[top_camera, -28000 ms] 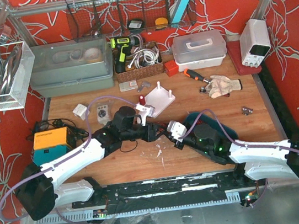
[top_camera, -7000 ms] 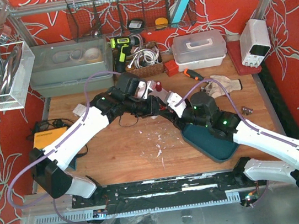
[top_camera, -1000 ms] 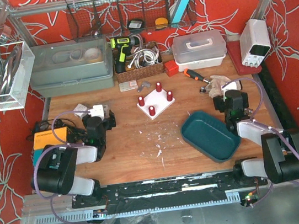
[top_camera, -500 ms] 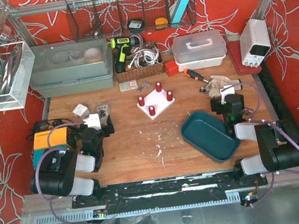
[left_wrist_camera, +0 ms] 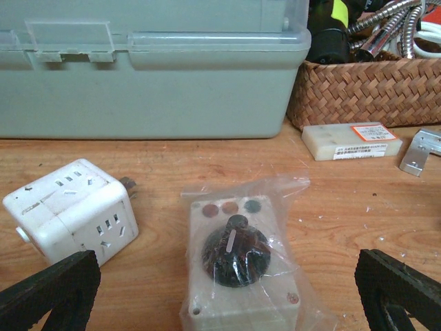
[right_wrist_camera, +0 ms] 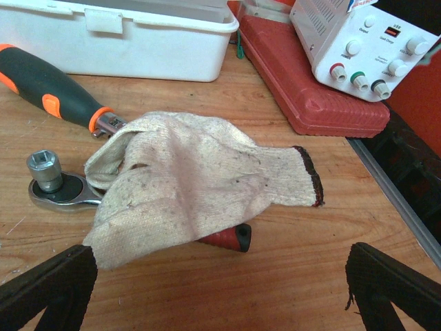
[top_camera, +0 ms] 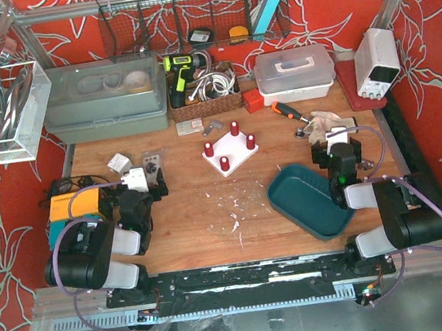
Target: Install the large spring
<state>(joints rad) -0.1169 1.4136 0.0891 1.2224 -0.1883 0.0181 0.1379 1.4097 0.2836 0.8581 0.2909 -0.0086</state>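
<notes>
Across the bench (top_camera: 210, 208), my left arm (top_camera: 129, 215) and right arm (top_camera: 354, 188) sit folded at the near edge, where seven seconds ago both reached over the white base plate (top_camera: 240, 151). My left jaws and right jaws are spread wide, gripping nothing. That plate lies ahead-right of my left jaws and ahead-left of my right jaws, beyond the teal tray (top_camera: 313, 202), the left slightly nearer. I judge the large spring is among the four red pieces (top_camera: 234, 129) upright on it, axis vertical.
</notes>
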